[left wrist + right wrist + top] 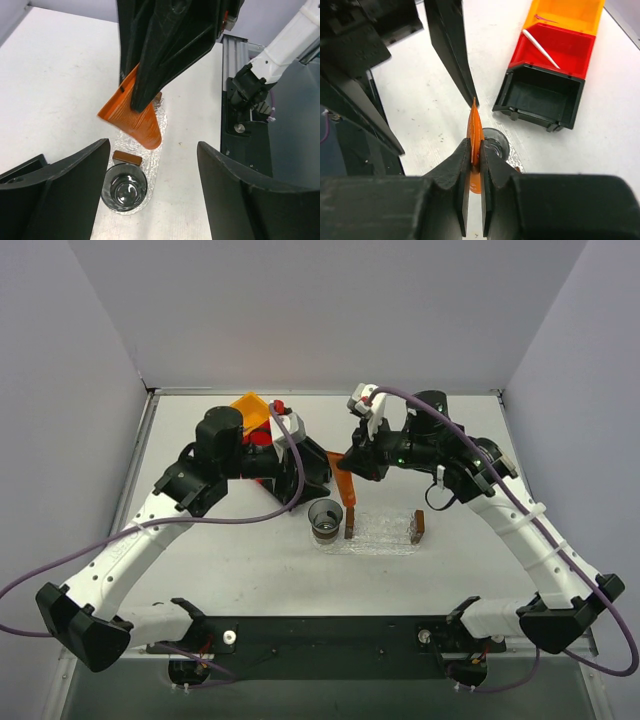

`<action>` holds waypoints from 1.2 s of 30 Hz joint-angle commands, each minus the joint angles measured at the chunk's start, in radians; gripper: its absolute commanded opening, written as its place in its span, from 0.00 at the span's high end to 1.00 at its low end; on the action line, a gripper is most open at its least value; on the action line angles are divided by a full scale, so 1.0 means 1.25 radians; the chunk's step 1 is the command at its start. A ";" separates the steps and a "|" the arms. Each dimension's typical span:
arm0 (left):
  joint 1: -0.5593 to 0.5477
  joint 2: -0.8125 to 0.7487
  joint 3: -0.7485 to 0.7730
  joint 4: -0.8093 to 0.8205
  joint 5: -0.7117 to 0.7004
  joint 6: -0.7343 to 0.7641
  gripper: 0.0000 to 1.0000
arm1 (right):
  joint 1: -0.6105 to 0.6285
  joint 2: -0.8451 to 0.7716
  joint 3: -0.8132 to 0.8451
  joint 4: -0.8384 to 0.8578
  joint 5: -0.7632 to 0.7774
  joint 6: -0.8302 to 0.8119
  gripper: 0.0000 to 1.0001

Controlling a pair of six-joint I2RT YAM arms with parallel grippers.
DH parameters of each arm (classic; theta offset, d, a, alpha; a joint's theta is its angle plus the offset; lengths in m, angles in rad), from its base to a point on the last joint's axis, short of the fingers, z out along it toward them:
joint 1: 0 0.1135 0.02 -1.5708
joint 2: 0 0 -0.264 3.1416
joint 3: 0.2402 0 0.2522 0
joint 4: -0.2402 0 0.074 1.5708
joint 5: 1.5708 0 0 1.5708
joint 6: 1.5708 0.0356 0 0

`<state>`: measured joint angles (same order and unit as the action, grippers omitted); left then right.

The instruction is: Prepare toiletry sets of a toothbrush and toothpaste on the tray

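My right gripper is shut on the orange wedge-shaped toothpaste tube and holds it above the left part of the clear bumpy tray. In the right wrist view the jaws pinch the tube edge-on. The left wrist view shows the tube hanging over the tray. My left gripper is open and empty, close beside the right one, above the tray's left end. The white toothbrush lies in the red bin. The magenta tube is out of view.
A dark glass cup stands on the tray's left end, below the tube. The clear tray with brown end pieces sits on the table. Orange, red and black bins stand in a row at the back, partly under my left arm.
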<state>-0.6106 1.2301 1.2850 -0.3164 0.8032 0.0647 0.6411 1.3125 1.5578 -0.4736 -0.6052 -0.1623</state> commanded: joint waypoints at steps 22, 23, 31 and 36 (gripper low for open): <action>0.217 -0.151 -0.144 0.100 -0.191 -0.048 0.25 | -0.051 -0.365 -0.577 0.552 0.234 0.064 1.00; 0.220 -0.153 -0.147 0.099 -0.193 -0.048 0.24 | -0.050 -0.372 -0.593 0.576 0.239 0.062 1.00; 0.264 -0.153 -0.176 0.094 -0.192 -0.048 0.25 | -0.043 -0.418 -0.709 0.671 0.282 0.072 1.00; 0.281 -0.161 -0.208 0.106 -0.192 -0.048 0.25 | -0.044 -0.433 -0.730 0.664 0.342 0.049 1.00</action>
<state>-0.2756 1.0546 1.0458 -0.2291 0.5724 0.0105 0.5823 0.8066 0.6537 0.2333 -0.2497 -0.0814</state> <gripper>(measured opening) 0.752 0.052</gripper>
